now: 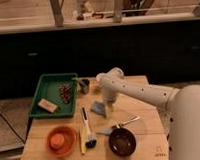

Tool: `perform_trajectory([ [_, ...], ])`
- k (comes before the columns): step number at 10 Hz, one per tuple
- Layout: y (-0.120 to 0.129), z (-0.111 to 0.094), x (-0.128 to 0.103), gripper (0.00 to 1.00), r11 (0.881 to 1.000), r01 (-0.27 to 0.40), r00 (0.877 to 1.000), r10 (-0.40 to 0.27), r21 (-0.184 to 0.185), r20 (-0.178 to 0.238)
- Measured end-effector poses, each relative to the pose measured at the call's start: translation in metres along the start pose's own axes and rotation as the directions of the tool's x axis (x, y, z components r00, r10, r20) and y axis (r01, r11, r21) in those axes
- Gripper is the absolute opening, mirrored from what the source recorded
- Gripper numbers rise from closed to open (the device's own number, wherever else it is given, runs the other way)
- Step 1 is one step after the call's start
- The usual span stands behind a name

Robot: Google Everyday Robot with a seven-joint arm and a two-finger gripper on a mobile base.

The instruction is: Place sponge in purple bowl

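A blue-grey sponge [98,108] sits on the wooden table [145,117], just right of the green tray. My gripper [107,101] hangs at the end of the white arm [139,92], right beside the sponge's upper right edge and down close to the table. The dark purple bowl [121,142] stands near the table's front edge, below and a little right of the sponge, and looks empty.
A green tray [54,81] at the left holds a tan block [47,105] and a dark cluster [65,91]. A dark cup [83,85] stands behind the sponge. An orange bowl [61,140], a brush [87,129] and a spatula [117,126] lie in front.
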Motion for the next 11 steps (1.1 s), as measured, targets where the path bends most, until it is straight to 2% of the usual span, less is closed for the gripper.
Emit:
perform_trajectory([
  [5, 0.002, 0.013, -0.021, 0.78, 0.998, 0.055, 0.998, -0.055, -0.019, -0.016],
  [6, 0.001, 0.015, -0.021, 0.72, 0.998, 0.056, 0.998, -0.057, -0.018, -0.020],
  [11, -0.002, 0.019, -0.019, 0.20, 0.999, 0.046, 0.998, -0.047, -0.026, -0.032],
])
